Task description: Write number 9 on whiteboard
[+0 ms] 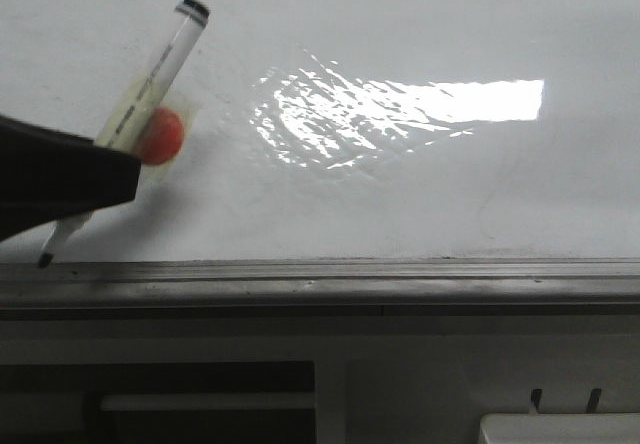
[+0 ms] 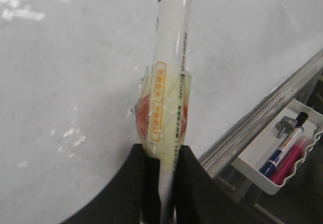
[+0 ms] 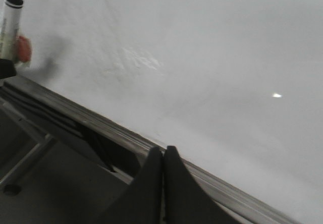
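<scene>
The left gripper (image 2: 160,176) pinches a white marker pen with black cap end (image 1: 150,84), its long axis tilted, dark tip (image 1: 45,258) pointing down at the near-left edge, just above the grey metal frame strip (image 1: 320,279). The large glossy white whiteboard (image 1: 420,194) spreads away to the right, bare; no number 9 shows yet. The right gripper (image 3: 162,183) is pressed together, empty, farther off.

We see the whiteboard (image 1: 420,184), glossy white with a bright glare patch and a grey metal frame strip along its near edge, spreading behind and beside the left end effector (image 1: 95,179). We cannot make out any 9 on it.
</scene>
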You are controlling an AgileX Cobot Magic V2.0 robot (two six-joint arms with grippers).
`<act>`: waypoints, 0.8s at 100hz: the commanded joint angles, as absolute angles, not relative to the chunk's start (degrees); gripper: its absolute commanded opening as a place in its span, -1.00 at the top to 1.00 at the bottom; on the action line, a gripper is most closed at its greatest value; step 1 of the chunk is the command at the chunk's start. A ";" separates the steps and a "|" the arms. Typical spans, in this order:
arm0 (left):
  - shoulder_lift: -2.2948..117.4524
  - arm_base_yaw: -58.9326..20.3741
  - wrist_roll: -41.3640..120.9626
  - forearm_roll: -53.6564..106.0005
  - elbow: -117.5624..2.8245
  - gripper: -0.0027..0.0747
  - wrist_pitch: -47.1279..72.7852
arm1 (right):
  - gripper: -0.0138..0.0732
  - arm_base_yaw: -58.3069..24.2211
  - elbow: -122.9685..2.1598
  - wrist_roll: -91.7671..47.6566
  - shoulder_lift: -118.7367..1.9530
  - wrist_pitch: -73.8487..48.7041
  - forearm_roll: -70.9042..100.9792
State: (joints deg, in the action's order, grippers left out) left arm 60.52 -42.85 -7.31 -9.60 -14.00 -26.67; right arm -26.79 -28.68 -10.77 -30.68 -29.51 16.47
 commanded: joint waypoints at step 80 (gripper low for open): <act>59.01 -42.93 -7.81 -36.64 -18.65 0.98 -32.46 | -0.02 -51.51 -51.37 -17.54 -64.87 -20.88 19.42</act>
State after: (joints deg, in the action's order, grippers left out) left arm 59.75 -42.85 -7.39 -37.70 -16.82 -28.22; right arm -51.37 -49.27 -16.61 -64.77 -23.51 18.37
